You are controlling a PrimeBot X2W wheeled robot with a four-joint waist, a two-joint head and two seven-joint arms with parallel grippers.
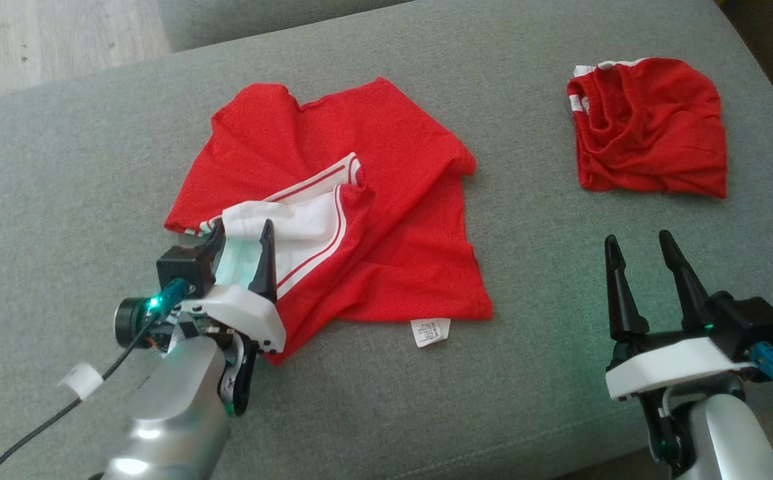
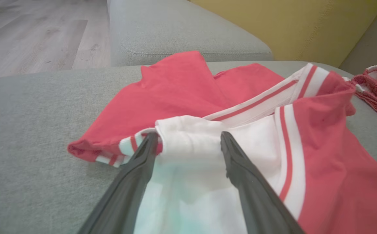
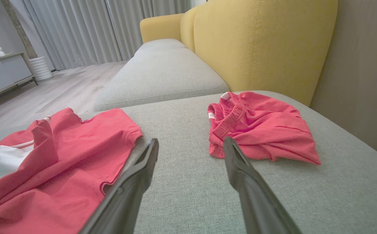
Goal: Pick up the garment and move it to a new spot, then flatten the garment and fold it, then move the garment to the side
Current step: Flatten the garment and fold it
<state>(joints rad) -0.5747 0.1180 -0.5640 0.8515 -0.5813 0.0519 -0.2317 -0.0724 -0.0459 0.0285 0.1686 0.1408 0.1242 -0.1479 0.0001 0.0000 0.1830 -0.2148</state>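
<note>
The garment (image 1: 386, 160) is a red T-shirt with white, red-striped trim, lying rumpled and partly folded over on the grey cushion (image 1: 59, 200). Its white part (image 2: 188, 143) bunches up at the near left edge. My left gripper (image 1: 243, 233) is open, one finger on each side of that white bunch (image 2: 189, 136), and the cloth rises between the jaws. My right gripper (image 1: 637, 238) stands open above bare cushion to the right of the T-shirt, nothing between its fingers (image 3: 191, 140). A white care label (image 1: 430, 331) sticks out at the shirt's near hem.
A second red piece, crumpled shorts (image 1: 649, 127) with an elastic waistband (image 3: 227, 120), lies at the far right of the cushion. A yellow backrest (image 3: 256, 42) rises behind it. Another grey seat (image 3: 162, 74) and wooden floor (image 1: 46, 33) lie beyond.
</note>
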